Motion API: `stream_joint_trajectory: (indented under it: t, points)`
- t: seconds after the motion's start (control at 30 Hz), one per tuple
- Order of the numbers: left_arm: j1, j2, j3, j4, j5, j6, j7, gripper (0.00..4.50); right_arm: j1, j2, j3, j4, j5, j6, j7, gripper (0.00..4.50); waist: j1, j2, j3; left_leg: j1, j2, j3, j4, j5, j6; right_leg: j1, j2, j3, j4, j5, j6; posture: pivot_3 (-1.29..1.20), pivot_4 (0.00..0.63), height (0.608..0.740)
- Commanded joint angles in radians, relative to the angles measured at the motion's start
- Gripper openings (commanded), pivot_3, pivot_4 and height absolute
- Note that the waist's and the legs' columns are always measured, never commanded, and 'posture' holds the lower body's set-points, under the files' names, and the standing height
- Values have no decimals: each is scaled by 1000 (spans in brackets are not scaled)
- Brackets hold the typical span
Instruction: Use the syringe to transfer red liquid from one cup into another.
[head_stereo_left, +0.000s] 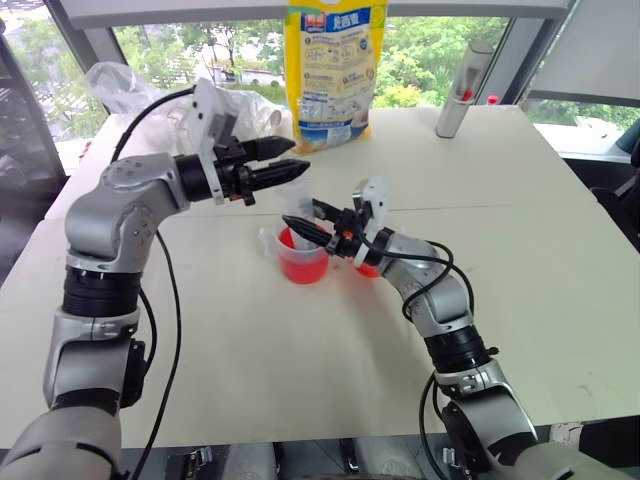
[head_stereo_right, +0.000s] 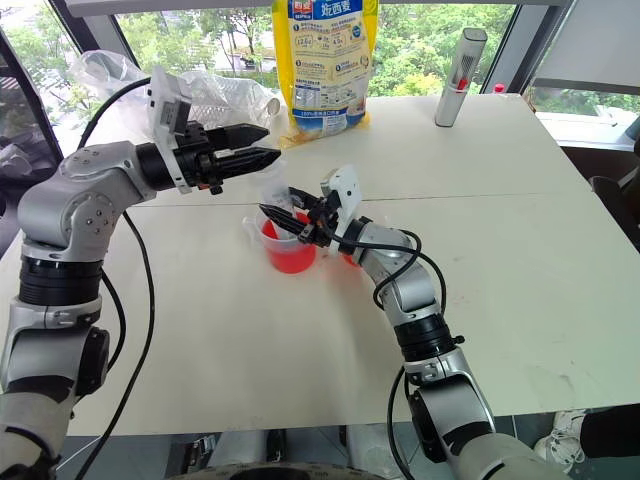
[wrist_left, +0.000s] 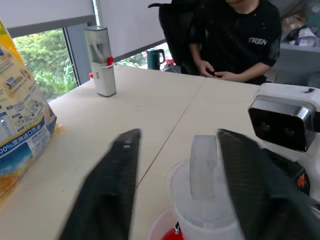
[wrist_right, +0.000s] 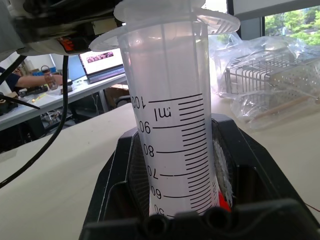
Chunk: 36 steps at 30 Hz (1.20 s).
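Observation:
The syringe (wrist_right: 172, 125), clear with printed marks, stands upright in the larger cup (head_stereo_left: 300, 265). That cup holds red liquid (head_stereo_left: 303, 270). My right gripper (head_stereo_left: 300, 228) is shut on the syringe barrel just above the cup's rim. The white plunger top (wrist_left: 202, 170) sticks up above it. My left gripper (head_stereo_left: 300, 156) hovers level just above and left of the plunger, its fingers (wrist_left: 117, 185) apart and holding nothing. The smaller cup (head_stereo_left: 368, 268) is mostly hidden behind my right wrist, where a red-orange patch shows.
A tall yellow bag (head_stereo_left: 335, 65) stands at the table's back centre. A grey metal bottle (head_stereo_left: 462, 92) is at the back right, and crumpled clear plastic bags (head_stereo_left: 130, 85) at the back left. A person (wrist_left: 235, 35) sits beyond the table's far right side.

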Motion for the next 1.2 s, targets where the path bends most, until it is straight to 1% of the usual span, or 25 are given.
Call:
stream_joint_trajectory:
  t: [0.03, 0.07, 0.23, 0.5, 1.2]
  points:
    - [-12, 8, 34, -35, -20, 13, -2, 139, -4, 3, 0, -28, 1, -29, 8, 1369, 0, 0, 0, 0, 0, 0, 0, 0, 0, 0, 0, 0, 0, 0, 0, 0, 150, 740]
    - [-11, 10, 33, -36, -21, 15, -3, 35, -4, 3, 0, -28, 0, -29, 7, 1369, 0, 0, 0, 0, 0, 0, 0, 0, 0, 0, 0, 0, 0, 0, 0, 0, 150, 740]
    - [-16, 18, 34, -39, -20, 17, -5, 35, -8, 4, 3, -26, 4, -21, 9, 1369, -1, 0, 0, 0, 0, 0, 0, 0, 0, 0, 0, 0, 0, 0, 0, 0, 150, 740]
    - [-85, 31, 46, 21, 8, -19, -6, 35, -8, -4, 19, -9, -11, -13, 15, 1369, 0, 0, 0, 0, 0, 0, 0, 0, 0, 0, 0, 0, 0, 0, 0, 0, 150, 740]
    - [-188, 66, 62, 115, 56, -90, -18, 35, 28, -15, 48, -11, -26, 14, 39, 1369, 0, 0, 0, 0, 0, 0, 0, 0, 0, 0, 0, 0, 0, 0, 0, 0, 150, 740]
